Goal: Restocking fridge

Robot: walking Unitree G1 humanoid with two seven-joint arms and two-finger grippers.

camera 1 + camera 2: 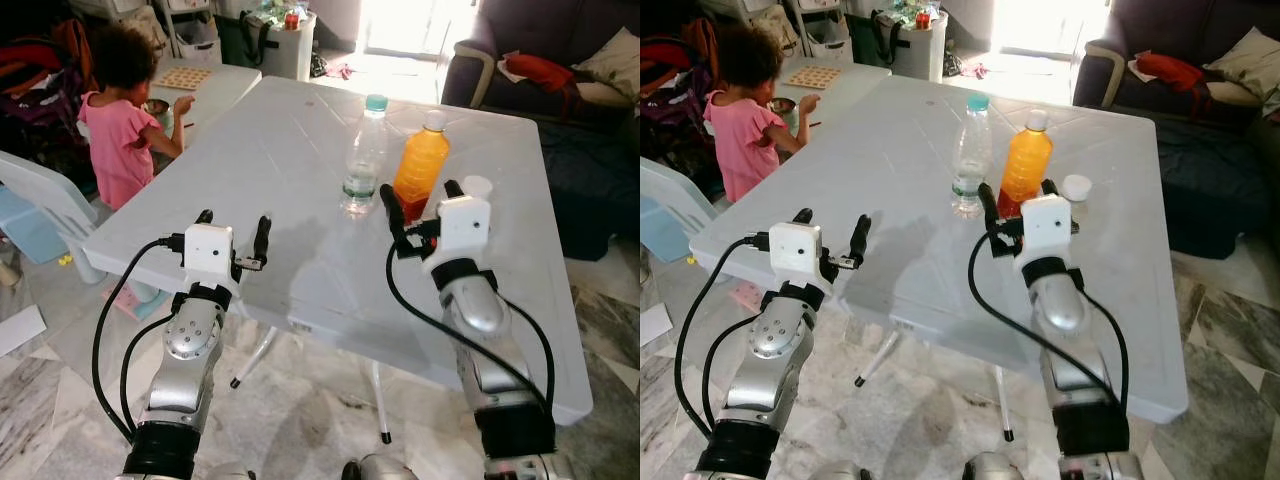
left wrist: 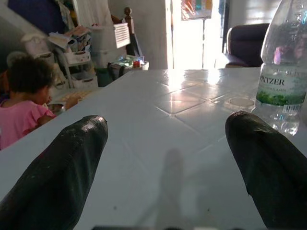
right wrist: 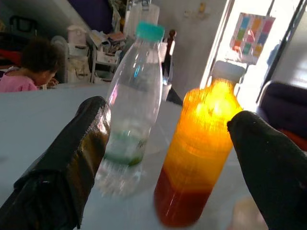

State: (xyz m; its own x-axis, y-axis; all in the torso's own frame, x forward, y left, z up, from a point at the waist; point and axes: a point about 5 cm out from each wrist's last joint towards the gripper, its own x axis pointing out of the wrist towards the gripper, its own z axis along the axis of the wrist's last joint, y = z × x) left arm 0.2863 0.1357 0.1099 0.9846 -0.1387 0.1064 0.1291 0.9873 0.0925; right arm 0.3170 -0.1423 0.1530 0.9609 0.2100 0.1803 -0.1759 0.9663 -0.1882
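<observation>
Both silver arms are raised over the near edge of a white plastic table (image 1: 300, 120). The right gripper (image 1: 420, 203) is held with its black fingers spread wide on either side of an orange juice bottle (image 1: 420, 165), which is not yet clasped. The left gripper (image 1: 233, 232) is likewise held open above bare tabletop, well apart from the bottles. A clear water bottle (image 1: 364, 155) with a teal cap is seen standing just beside the juice bottle, mid-table. In the right wrist view, a darker red layer is shown at the base of the juice bottle (image 3: 200, 148), beneath its white cap. In the left wrist view, the green label of the ribbed water bottle (image 2: 283, 72) is shown. A child in pink (image 1: 120, 130) is seated at a second table (image 1: 215, 85) beyond.
</observation>
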